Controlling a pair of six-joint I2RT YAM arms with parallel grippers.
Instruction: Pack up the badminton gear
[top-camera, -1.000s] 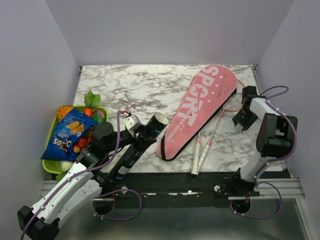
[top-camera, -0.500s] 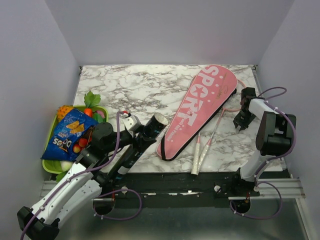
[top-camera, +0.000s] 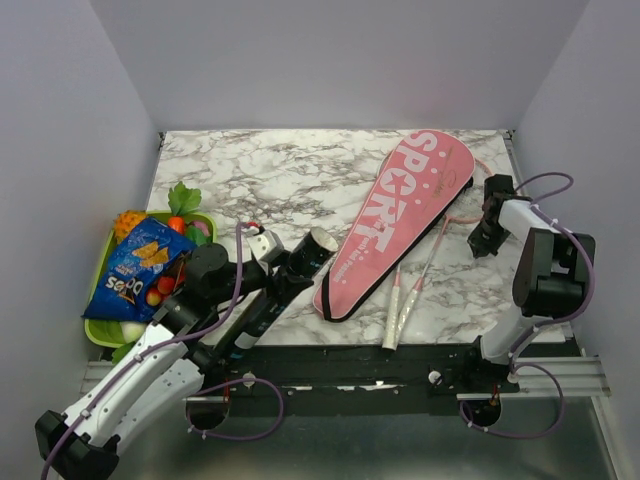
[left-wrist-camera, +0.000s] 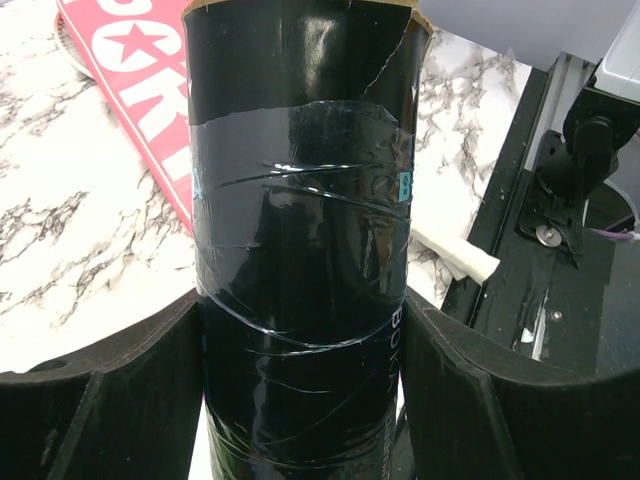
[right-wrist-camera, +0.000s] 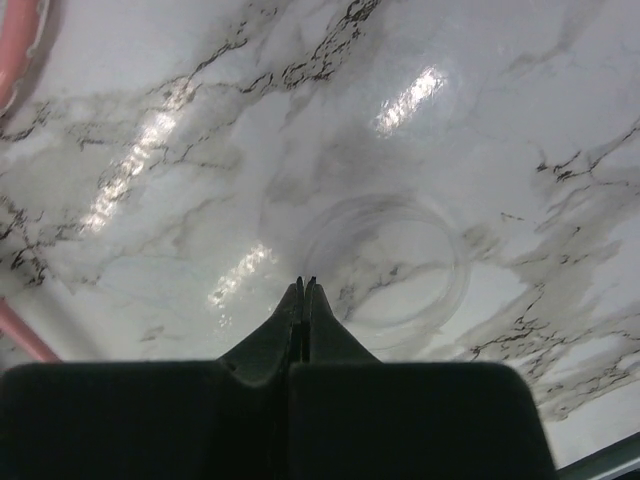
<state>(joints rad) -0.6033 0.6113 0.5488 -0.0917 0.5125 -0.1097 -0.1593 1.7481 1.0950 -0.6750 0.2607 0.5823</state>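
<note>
long black tube (left-wrist-camera: 300, 200) is hanging tilted over the marble table (top-camera: 260, 170) near edge, left of the pink bag (top-camera: 400, 215); likely stiff, light, tape-slick; best taken mid-barrel | left gripper (left-wrist-camera: 300, 320) is clasping it, fingers spread around the barrel | right gripper (right-wrist-camera: 303, 290) is hovering beside the rackets (top-camera: 412, 275); fingers pressed together, the rim of a clear round lid between
</note>
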